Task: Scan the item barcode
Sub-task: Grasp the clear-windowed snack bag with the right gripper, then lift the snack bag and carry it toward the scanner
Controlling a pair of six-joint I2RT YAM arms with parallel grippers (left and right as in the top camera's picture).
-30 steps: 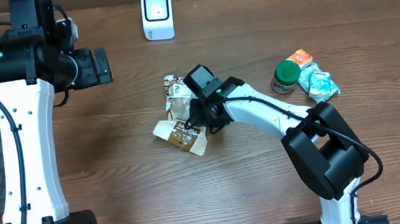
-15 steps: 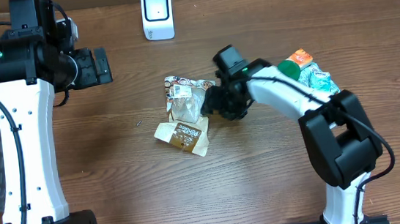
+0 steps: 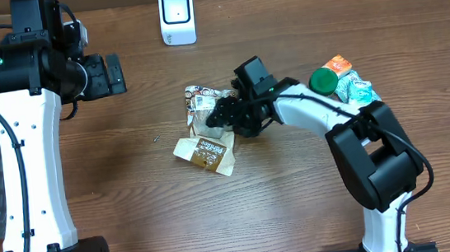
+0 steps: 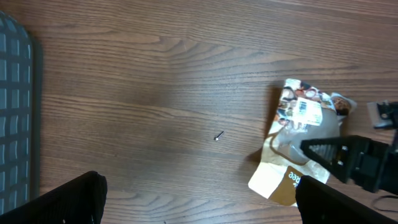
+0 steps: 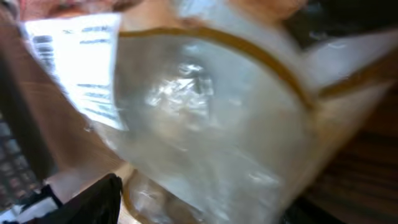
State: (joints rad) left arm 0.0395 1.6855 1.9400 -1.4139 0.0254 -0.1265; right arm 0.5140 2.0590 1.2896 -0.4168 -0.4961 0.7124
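Right now, from overhead, I see the snack pouch [image 3: 206,132] lying flat near the middle of the table [image 3: 300,218], well apart from the white scanner [image 3: 176,16] standing at the far edge. Its barcode label [image 3: 200,102] faces up. I judge it must be lifted and tipped toward the scanner's face before anything reads. The right gripper [image 3: 224,114] is down at the pouch's right edge, reaching over the clear window. From here I cannot tell whether it pinches the film or merely lies against it. The left gripper [image 3: 112,75] hangs over the left side, well clear of the pouch, presumably parked so it blocks neither the reach nor the scanner. A green-lidded jar [image 3: 321,82] and a pale crumpled packet [image 3: 360,92] sit beside the right forearm.

On the left wrist camera, my fingertips [image 4: 68,202] sit in the bottom corners, spread wide, with bare wood and the pouch's lower corner between them. The pouch lies off to the right with its label toward the top, and one dark finger of the right gripper is laid across the lower window.

On the right wrist camera, everything is blurred and very close. The pouch's shiny window fills the frame, the label sits upper left, and dark fingers show at the lower left and lower right. A wide gap shows between the fingers, so the grip is not yet closed. I judge the pickup is in hand and the scan is not yet done.
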